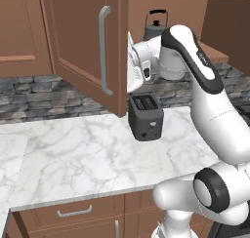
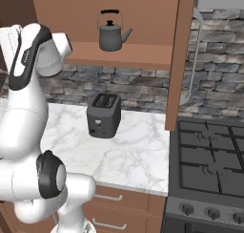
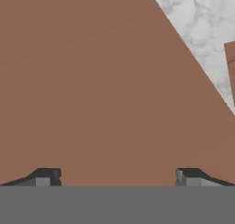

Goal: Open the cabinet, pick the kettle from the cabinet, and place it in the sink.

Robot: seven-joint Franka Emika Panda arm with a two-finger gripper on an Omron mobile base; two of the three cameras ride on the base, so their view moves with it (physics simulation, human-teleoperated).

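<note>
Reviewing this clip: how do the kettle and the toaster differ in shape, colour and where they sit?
The kettle is squat and rounded, with a curved spout and arched handle; the toaster is boxy with two top slots. The kettle is dark grey, the toaster black. The kettle stands up on the open cabinet's shelf; the toaster stands below on the marble counter. Both are upright and untouched.

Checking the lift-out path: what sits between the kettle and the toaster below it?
In the right base view, the cabinet's wooden shelf under the kettle, then bare stone wall down to the toaster.
</note>
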